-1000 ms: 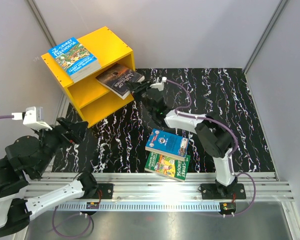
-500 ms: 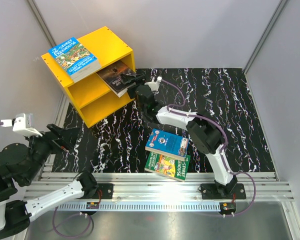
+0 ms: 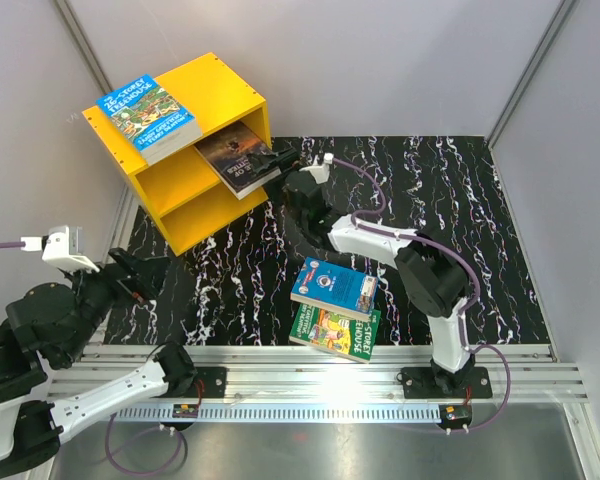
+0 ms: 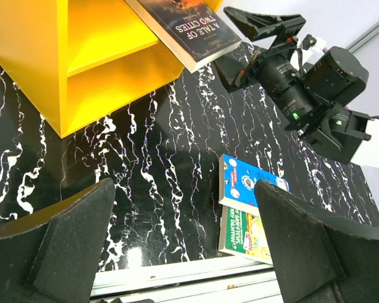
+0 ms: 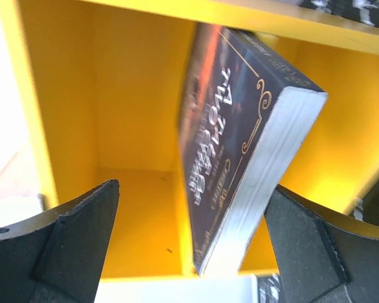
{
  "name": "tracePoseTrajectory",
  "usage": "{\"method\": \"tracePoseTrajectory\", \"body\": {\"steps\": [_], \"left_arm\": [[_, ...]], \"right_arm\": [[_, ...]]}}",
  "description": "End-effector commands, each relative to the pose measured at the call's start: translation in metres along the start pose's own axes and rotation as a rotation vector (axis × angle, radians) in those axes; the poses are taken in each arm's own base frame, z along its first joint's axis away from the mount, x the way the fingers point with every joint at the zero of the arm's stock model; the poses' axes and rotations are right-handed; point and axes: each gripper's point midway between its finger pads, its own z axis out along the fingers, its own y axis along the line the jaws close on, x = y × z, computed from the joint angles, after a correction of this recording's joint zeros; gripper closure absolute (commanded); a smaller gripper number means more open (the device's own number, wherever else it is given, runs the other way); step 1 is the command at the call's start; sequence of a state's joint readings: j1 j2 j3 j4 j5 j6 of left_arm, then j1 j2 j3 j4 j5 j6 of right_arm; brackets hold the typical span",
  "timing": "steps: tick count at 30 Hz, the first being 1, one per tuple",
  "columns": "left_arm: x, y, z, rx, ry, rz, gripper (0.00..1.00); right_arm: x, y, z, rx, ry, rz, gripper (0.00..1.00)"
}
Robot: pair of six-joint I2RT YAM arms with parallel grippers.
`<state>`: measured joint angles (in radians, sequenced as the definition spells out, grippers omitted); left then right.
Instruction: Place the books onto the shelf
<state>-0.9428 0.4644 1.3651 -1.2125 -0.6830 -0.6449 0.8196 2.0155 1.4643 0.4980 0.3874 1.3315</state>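
Looking down from above, a dark brown-black paperback lies jutting from the middle board of the bright yellow open-fronted shelf, the right gripper just beside it; a blue paperback overlaps a green paperback on the black marbled table. Left wrist: the left gripper gapes wide, holding nothing. Right wrist: its fingers stand apart, flanking the dark paperback.

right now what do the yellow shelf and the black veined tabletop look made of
Bright yellow boxy shelf: probably painted or laminated board, smooth satin faces, small fastener dots near its edges. Black white-veined tabletop: marble-look, likely a printed sheet, slightly glossy.
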Motion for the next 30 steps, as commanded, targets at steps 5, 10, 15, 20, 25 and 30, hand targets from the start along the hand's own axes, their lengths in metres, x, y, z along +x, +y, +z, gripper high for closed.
{"method": "tracePoseTrajectory", "body": {"steps": [5, 10, 15, 20, 25, 30], "left_arm": [[0.001, -0.010, 0.006, 0.031, -0.012, -0.021, 0.04], [0.006, -0.012, 0.011, 0.029, -0.004, -0.017, 0.04], [0.007, -0.013, 0.014, 0.027, -0.004, -0.016, 0.04], [0.009, -0.013, 0.016, 0.021, -0.003, -0.013, 0.03], [0.009, -0.012, 0.016, 0.013, -0.006, -0.010, 0.03], [0.012, -0.010, 0.018, 0.005, -0.005, -0.006, 0.03]], "right_arm": [[-0.009, 0.010, -0.033, -0.021, 0.045, -0.029, 0.00], [-0.012, 0.000, -0.040, -0.005, 0.051, -0.078, 0.00], [-0.013, 0.010, -0.044, -0.035, 0.062, -0.098, 0.31], [-0.012, 0.004, -0.042, -0.029, 0.057, -0.089, 1.00], [-0.007, -0.001, -0.039, -0.026, 0.072, -0.074, 1.00], [-0.010, -0.011, -0.046, -0.009, 0.066, -0.075, 1.00]]}}
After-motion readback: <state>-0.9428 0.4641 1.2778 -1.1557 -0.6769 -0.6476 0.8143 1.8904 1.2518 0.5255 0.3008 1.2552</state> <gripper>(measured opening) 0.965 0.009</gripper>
